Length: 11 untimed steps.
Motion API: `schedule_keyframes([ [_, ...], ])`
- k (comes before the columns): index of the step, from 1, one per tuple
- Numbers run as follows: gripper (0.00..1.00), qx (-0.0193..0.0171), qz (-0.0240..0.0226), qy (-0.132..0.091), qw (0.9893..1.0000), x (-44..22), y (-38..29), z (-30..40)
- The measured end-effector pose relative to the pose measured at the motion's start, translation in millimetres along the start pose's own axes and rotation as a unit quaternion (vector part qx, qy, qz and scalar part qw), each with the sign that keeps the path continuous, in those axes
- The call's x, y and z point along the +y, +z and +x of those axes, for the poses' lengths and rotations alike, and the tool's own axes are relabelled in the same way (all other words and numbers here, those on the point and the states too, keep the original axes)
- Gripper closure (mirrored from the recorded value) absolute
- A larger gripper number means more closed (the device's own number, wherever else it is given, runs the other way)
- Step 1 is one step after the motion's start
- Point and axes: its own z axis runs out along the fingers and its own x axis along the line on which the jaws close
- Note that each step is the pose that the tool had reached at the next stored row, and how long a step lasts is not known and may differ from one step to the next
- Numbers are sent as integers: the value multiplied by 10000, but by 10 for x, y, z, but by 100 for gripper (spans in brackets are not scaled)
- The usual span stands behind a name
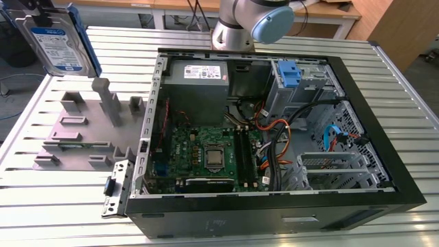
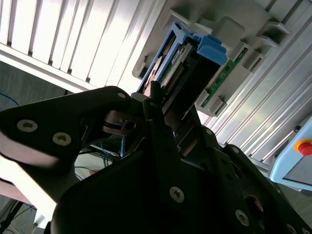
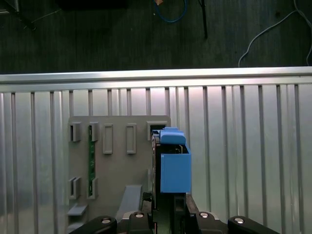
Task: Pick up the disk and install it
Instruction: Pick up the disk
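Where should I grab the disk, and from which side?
Probably best across the two broad flat faces of the disk, near its top edge, coming from above. It hangs upright and thin, so those faces offer parallel surfaces, while the blue carrier rims its narrow sides.

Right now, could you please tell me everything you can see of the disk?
The disk is a flat silver metal drive with a white-and-blue label, framed by a bright blue plastic carrier. It hangs upright above the grey fixture at the exterior view's left, outside the open computer case. The gripper holds its upper end between its fingers, and it seems to touch nothing else.
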Motion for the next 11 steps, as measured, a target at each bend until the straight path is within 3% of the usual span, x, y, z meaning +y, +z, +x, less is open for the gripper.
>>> schedule_keyframes([
  [11,65,0,0,0,10000,0,-38,-2],
])
